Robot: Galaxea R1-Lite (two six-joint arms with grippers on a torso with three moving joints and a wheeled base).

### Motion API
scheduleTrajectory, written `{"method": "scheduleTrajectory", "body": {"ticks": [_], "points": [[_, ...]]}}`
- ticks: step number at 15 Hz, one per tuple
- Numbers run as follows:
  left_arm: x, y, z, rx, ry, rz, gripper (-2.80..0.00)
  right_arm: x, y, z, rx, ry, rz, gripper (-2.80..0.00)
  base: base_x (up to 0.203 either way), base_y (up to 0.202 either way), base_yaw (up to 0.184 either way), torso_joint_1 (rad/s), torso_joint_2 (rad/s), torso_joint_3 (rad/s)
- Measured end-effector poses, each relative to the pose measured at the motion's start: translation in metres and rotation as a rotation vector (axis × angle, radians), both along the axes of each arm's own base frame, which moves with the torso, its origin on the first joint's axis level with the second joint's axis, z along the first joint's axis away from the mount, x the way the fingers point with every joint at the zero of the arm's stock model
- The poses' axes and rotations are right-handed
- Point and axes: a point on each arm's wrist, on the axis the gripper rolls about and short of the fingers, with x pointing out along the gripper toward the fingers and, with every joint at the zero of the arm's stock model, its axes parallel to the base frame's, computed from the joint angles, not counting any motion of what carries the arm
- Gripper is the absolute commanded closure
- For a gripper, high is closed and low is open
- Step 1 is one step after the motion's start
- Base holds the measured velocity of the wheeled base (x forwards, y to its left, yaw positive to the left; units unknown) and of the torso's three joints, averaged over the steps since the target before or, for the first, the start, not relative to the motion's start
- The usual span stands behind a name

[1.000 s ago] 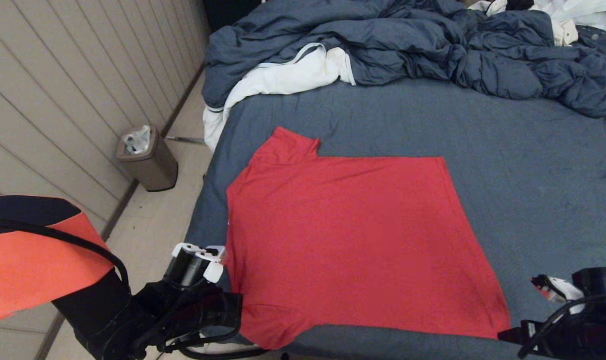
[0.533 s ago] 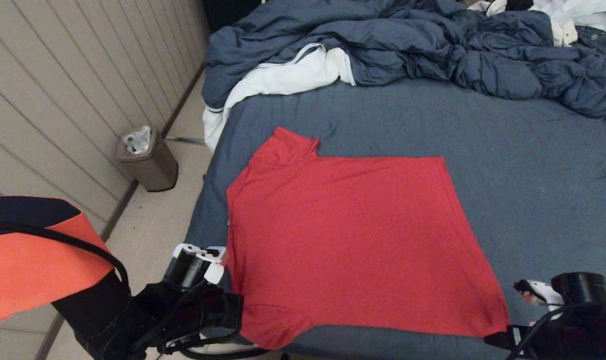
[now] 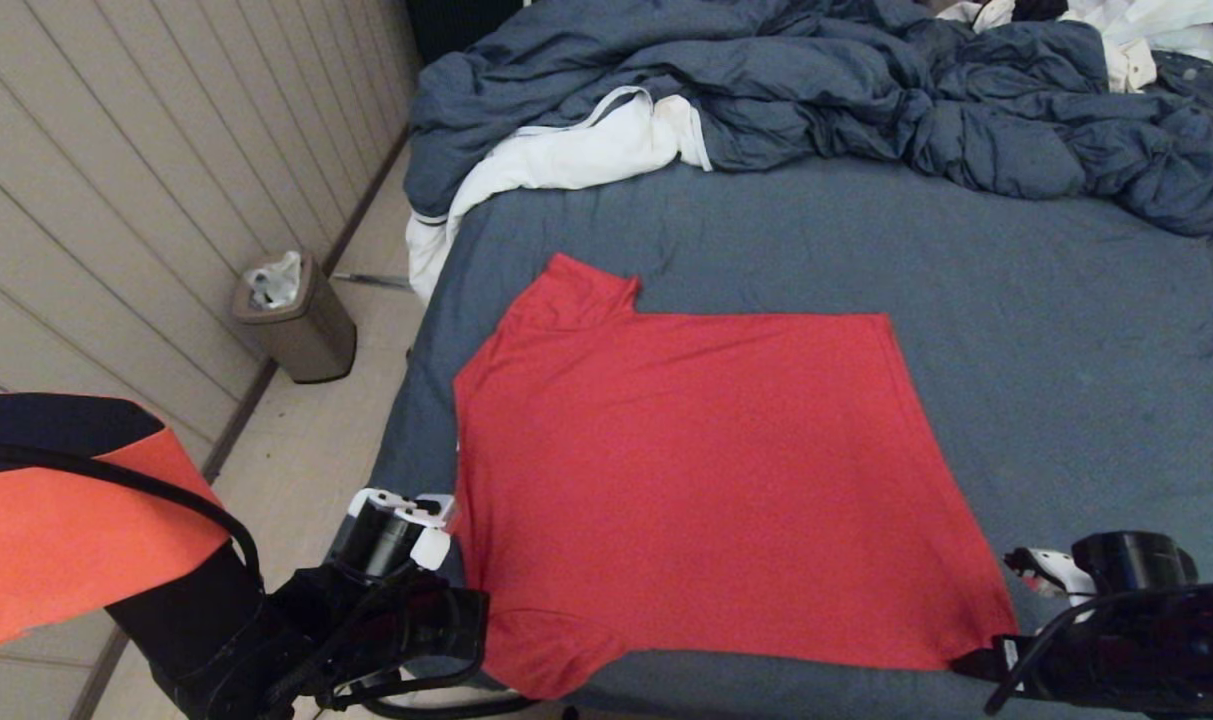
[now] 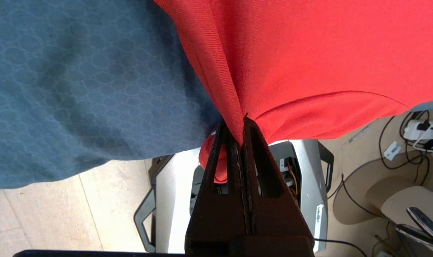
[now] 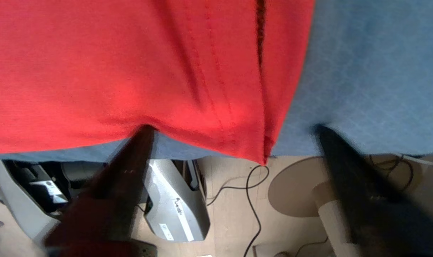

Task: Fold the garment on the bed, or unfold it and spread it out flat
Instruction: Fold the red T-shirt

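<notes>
At near edge: left end effector [image 4: 242,119] pinching garment [image 3: 706,480].

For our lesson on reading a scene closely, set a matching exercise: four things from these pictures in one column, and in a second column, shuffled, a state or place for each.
Column one:
1. left gripper
2. right gripper
3. red T-shirt
4. bin

Column two:
A. spread flat on the bed, plain side up
B. on the floor beside the bed, near the wall
C. open, fingers either side of the shirt's near right corner
D. shut on the shirt's edge at its near left side

Pairs: 1-D, 2-C, 3-A, 4-B
</notes>
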Motion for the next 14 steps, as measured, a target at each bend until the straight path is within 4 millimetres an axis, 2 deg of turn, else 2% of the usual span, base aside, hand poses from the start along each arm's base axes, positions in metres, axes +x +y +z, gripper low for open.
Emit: {"method": "scheduleTrajectory", "body": {"ticks": [14], "points": [[-0.0001, -0.0016, 0.0019, -0.011, -0.004, -0.002, 0.00, 0.0010, 0.0012, 0.0033, 0.004, -0.017, -0.004, 0.00, 0.000, 0.000, 0.000, 0.000, 0.00, 0.000]]}}
